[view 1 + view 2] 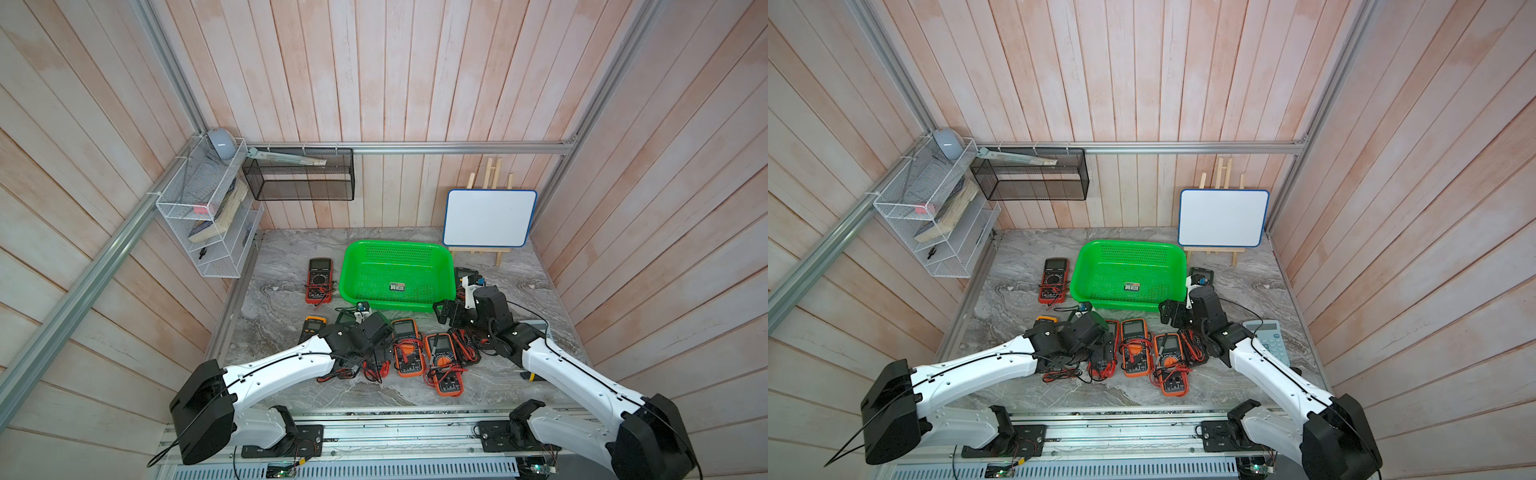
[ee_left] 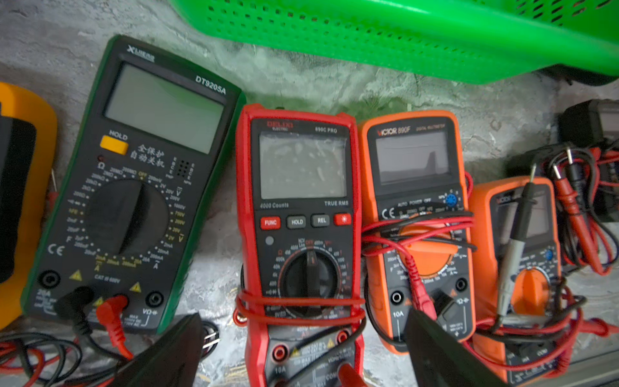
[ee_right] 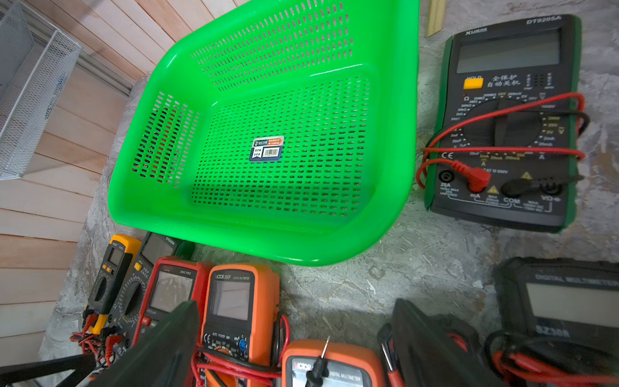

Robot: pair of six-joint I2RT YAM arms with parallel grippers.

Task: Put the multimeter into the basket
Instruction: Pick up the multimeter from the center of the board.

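While both arms' fingers (image 2: 174, 355) (image 3: 160, 348) gape empty, multimeters read DT9205A (image 2: 210, 84), 890C PRO (image 2: 325, 129), VICTOR 890F (image 2: 393, 131).

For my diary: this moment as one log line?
basket: no meter inside | left gripper: open over red multimeter | right gripper: open, empty

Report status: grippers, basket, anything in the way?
Left gripper open over red multimeter; right gripper open, empty, by basket. No multimeter in basket yet. Nothing blocks its opening.
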